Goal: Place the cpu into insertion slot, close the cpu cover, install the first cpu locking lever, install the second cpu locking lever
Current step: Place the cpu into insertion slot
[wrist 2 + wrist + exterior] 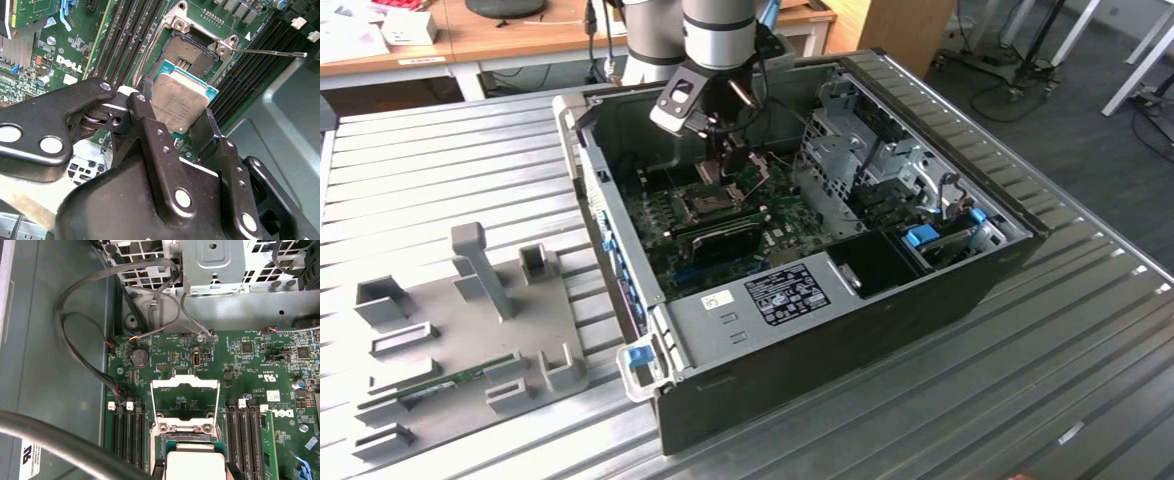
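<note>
The cpu (181, 102) is pinched between the two black fingers (150, 131), which are closed on two of its opposite edges, with its dull metal top turned up. The chip is square, so no long axis has to be reckoned with; only its edges have to be squared to the insertion slot (192, 56). The slot is bare, and the cpu is judged to be held above it, unseated, overlapping one edge of it. If the hinge of the cpu cover (185, 399) is taken as 12 o'clock of the slot, the cpu and fingers are found at about 6 o'clock, so the slot lies towards 12 o'clock from the fingers and lower down. The cover is opened back beyond its hinge, clear of the slot. A locking lever (270, 52) is seen as a thin wire swung out to one side. Long black memory slots (247, 435) flank the slot at 3 and 9 o'clock, near it but not under the chip. A coin cell (139, 357) and the drive cage (212, 260) are well apart, beyond 12 o'clock. In the exterior view the arm (718, 30) is reached down into the open computer case (961, 270), which is laid on the slatted metal counter (1041, 400); nothing is judged to stand between chip and slot
</note>
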You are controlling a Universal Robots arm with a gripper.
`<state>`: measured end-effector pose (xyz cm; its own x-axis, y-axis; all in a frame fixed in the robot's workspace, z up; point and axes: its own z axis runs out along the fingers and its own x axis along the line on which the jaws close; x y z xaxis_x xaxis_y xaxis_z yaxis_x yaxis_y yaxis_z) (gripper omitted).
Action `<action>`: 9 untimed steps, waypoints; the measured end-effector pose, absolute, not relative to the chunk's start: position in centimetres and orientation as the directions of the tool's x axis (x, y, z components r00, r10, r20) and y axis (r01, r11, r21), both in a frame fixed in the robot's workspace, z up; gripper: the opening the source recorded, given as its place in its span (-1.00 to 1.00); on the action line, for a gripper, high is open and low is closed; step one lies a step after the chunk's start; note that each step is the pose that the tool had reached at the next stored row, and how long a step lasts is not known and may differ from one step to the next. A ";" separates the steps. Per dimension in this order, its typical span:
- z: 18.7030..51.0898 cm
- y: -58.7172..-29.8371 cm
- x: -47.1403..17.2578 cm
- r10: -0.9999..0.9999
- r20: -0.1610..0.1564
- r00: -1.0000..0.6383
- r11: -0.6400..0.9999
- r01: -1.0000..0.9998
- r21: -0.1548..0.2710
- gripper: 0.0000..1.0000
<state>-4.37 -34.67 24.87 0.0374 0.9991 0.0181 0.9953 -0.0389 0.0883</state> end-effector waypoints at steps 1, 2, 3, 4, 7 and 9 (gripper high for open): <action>24.8 -34.7 -4.4 0.999 0.020 0.037 -0.039 0.996 0.085 0.08; 24.8 -34.7 -4.4 0.999 0.022 0.037 -0.039 0.996 0.082 0.08; 24.8 -34.7 -4.4 0.999 0.023 0.037 -0.039 0.996 0.080 0.08; 24.7 -34.7 -4.4 0.999 0.025 0.038 -0.039 0.996 0.077 0.08; 24.7 -34.7 -4.4 0.999 0.029 0.038 -0.040 0.997 0.073 0.08; 24.7 -34.7 -4.4 0.999 0.030 0.038 -0.040 0.997 0.072 0.08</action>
<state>-4.37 -34.66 24.70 0.0377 0.9988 0.0297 0.9966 -0.0398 0.0724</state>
